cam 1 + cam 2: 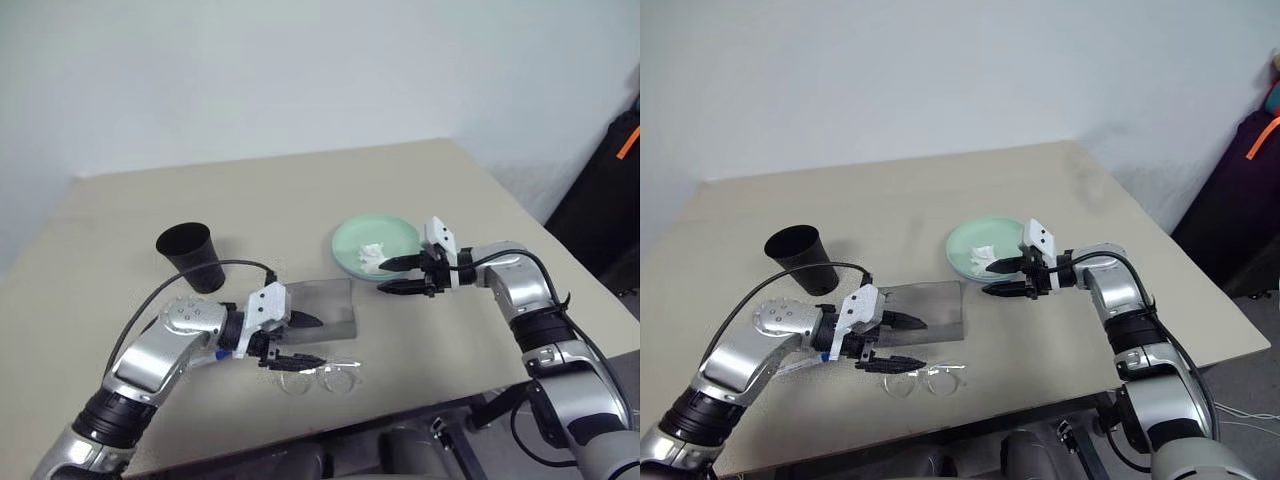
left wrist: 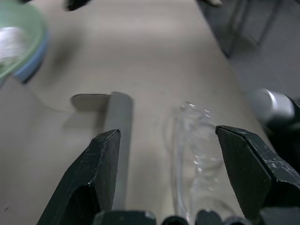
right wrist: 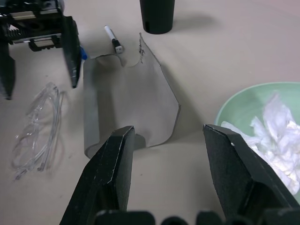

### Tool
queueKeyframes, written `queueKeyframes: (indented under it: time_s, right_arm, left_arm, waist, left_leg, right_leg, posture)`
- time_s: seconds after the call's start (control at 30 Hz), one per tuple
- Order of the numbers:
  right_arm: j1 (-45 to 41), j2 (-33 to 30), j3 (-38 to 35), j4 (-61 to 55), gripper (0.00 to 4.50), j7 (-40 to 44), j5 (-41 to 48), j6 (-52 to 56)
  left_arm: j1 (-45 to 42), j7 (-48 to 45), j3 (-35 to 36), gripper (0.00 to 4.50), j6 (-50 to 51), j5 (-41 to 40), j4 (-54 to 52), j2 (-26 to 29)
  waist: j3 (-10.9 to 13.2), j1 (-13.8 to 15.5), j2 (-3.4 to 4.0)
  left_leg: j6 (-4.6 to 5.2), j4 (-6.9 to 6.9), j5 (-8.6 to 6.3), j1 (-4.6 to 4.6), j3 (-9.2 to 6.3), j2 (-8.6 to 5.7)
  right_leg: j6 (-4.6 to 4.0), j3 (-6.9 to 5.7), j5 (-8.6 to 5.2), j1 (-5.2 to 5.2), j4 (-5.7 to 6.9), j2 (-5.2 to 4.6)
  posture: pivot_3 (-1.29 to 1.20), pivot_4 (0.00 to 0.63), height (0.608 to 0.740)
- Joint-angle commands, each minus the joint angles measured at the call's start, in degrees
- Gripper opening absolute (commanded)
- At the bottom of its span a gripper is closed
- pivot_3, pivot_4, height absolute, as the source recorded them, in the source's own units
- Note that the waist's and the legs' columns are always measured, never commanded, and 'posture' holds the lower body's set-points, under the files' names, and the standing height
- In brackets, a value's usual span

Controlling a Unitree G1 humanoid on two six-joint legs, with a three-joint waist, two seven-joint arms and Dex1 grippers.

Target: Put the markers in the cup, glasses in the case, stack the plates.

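L end effector (image 1: 305, 341) open over glasses (image 1: 322, 377), beside case (image 1: 325, 307).

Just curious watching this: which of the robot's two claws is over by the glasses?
The left gripper, hovering open just above the glasses. The right gripper is off beside the green plate.

Clear glasses (image 1: 923, 379) lying beside grey case (image 1: 930, 305); black cup (image 1: 802, 258) upright.
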Motion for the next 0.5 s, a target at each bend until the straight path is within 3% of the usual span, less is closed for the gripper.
queueKeyframes:
  time_s: [0.03,0.5]
  right_arm:
    - [0.4,0.2,-0.9,-2.5,2.53,-0.9,1.4,-0.9]
    - [6.0,0.7,-1.0,-9.0,2.53,-5.0,2.7,1.4]
  left_arm:
    - [-2.9,-4.1,-2.3,3.43,-1.6,1.9,0.8,1.0]
    - [-8.3,-7.3,-8.2,3.43,-12.2,11.9,9.7,-2.3]
  waist:
    - [0.0,0.0,0.00]
    - [0.0,0.0,-0.02]
  left_leg:
    - [0.00,0.00,0.00,0.00,0.00,0.00]
    - [0.03,-0.02,-0.01,-0.03,-0.05,-0.01]
  right_leg:
    - [0.00,0.01,0.00,0.00,-0.01,0.00]
    - [0.00,0.02,0.00,-0.02,0.01,-0.02]
  posture:
    - [0.00,0.000,0.740]
    - [0.00,0.000,0.740]
